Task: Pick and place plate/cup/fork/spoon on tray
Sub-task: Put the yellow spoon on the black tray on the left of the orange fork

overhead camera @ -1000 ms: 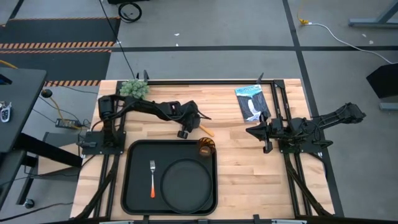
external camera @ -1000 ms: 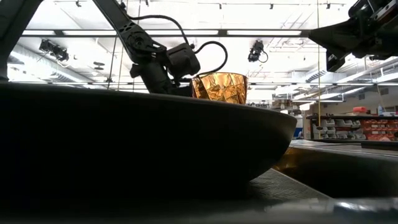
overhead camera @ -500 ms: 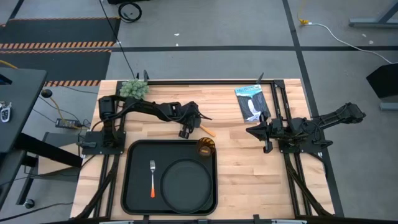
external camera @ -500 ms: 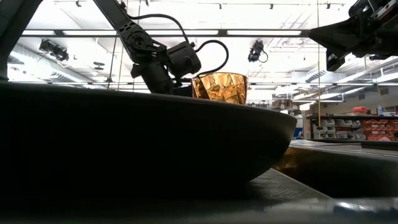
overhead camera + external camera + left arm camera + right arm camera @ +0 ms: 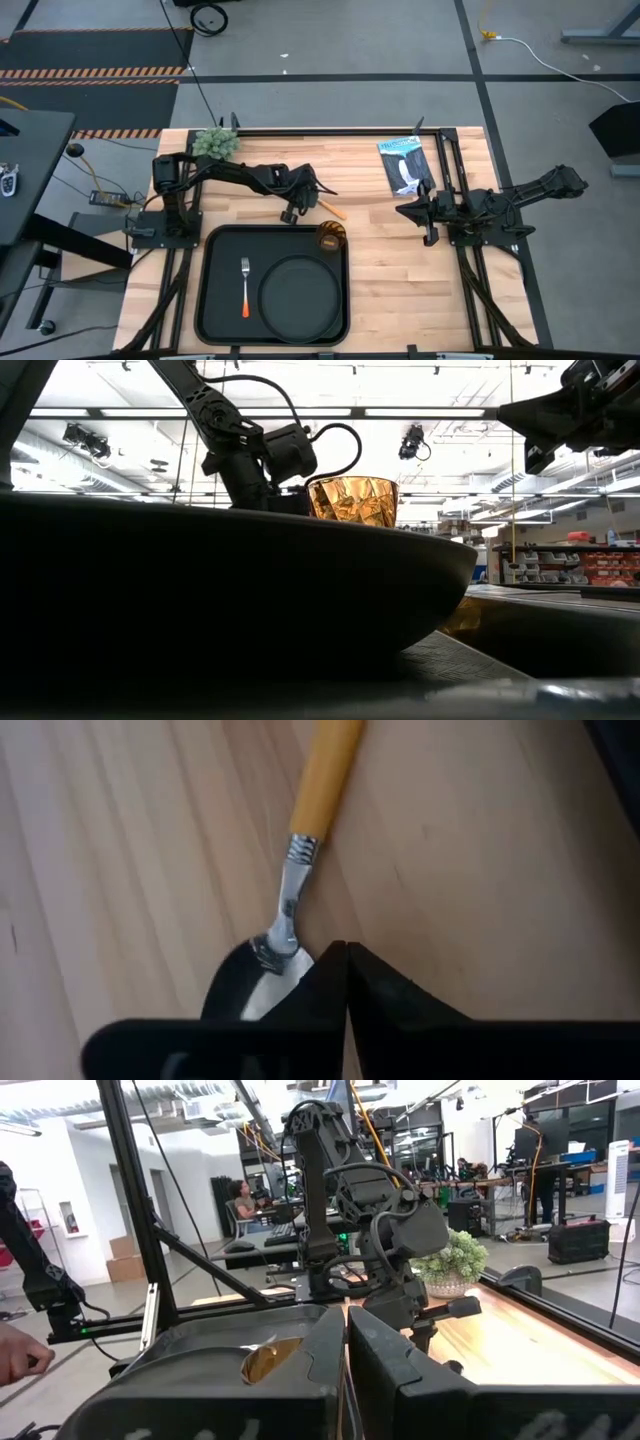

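Note:
The spoon (image 5: 331, 209), with an orange handle (image 5: 325, 770) and a silver bowl (image 5: 245, 995), lies flat on the wooden table just beyond the tray's far right corner. My left gripper (image 5: 313, 202) is down at its bowl end, fingers shut (image 5: 347, 955). On the black tray (image 5: 215, 300) rest the round plate (image 5: 297, 297), the fork (image 5: 245, 288) and the amber cup (image 5: 331, 236), which stands in the far right corner. My right gripper (image 5: 420, 212) waits shut above the table's right side. My left gripper comes from above, and its shut fingers (image 5: 310, 990) sit at the side edge of the spoon's bowl (image 5: 290, 975), close to the neck. One finger covers that edge, but the spoon is not gripped. The spoon lies on the table, handle pointing away from the fingers.
A small green plant (image 5: 215, 143) stands at the far left edge and a blue-black packet (image 5: 405, 165) lies at the far right. Bare wood stretches between the tray and my right arm. A person's hand (image 5: 20, 1355) shows beyond the table.
My left gripper has shifted a little toward the table's left edge. The spoon stays where it was on the table.

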{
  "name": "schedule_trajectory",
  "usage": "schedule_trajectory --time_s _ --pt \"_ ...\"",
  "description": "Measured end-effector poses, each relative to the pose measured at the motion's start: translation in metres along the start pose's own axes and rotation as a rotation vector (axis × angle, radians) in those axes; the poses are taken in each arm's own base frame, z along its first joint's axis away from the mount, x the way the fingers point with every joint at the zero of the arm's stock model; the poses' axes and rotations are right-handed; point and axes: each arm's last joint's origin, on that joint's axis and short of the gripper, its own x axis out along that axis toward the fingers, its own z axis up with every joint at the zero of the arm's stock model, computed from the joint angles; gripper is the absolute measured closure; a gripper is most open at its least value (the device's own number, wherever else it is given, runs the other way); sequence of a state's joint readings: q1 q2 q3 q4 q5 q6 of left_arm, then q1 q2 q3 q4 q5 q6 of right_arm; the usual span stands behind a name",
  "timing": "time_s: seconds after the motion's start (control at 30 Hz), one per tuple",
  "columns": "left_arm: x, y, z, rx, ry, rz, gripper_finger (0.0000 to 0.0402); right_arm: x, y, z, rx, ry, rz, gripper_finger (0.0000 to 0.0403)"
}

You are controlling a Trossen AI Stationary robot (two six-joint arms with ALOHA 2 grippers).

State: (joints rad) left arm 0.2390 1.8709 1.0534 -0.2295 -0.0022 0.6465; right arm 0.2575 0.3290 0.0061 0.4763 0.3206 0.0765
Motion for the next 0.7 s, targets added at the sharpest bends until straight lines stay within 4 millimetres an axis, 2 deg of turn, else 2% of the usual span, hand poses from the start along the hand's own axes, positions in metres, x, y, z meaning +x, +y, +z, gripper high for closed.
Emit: schedule_trajectory --time_s 0.27,0.47,0.7 --pt "-0.001 0.007 0.009 -0.058 -0.087 0.082 0.0308 0.000 0.000 0.000 0.000 -0.001 0.000 0.0380" --pt "0.005 0.010 0.004 -0.056 -0.114 0.021 0.0243 0.000 0.000 0.000 0.000 -0.001 0.000 0.0380" --pt "0.014 0.019 -0.003 -0.065 -0.123 0.025 0.0224 0.000 0.000 0.000 0.000 -0.001 0.000 0.0380"
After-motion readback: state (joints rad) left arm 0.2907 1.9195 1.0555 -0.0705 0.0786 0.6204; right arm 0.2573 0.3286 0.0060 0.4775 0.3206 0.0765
